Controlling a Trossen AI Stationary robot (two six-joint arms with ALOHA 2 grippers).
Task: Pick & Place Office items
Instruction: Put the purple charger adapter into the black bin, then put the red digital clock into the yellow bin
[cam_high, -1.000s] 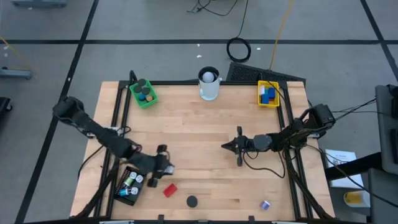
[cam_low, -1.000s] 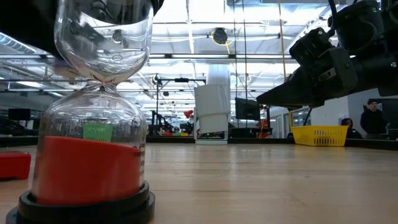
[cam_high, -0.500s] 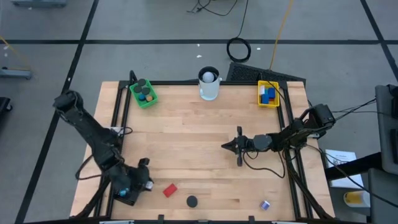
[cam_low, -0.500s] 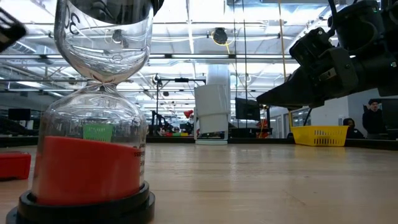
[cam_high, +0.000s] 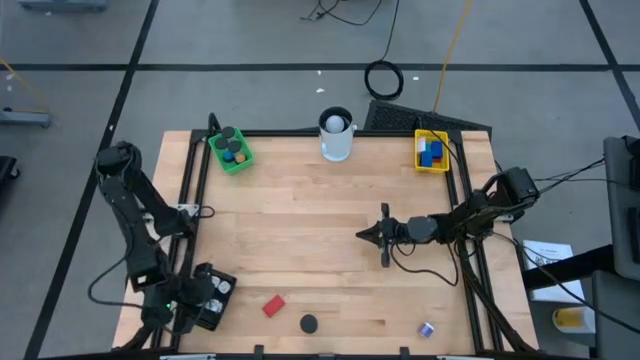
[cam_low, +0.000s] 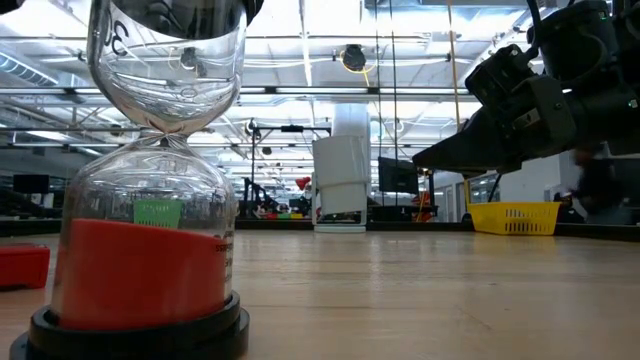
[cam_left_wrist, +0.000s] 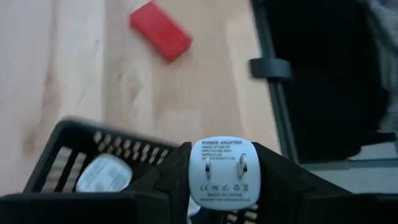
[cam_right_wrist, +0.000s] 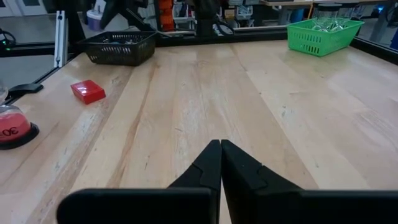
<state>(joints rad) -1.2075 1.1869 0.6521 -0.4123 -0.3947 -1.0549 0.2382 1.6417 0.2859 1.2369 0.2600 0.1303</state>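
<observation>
White power adapter (cam_left_wrist: 224, 172) clamped in the left gripper (cam_left_wrist: 224, 186), above the black tray (cam_left_wrist: 68, 155) at the table's near-left corner.
Another white adapter (cam_left_wrist: 102, 172) lies inside that tray; a red block (cam_high: 273, 305) and a sand timer (cam_high: 309, 324) sit on the wood beside it. The right gripper (cam_high: 362, 234) hovers over mid-table, fingers pressed together on nothing.
</observation>
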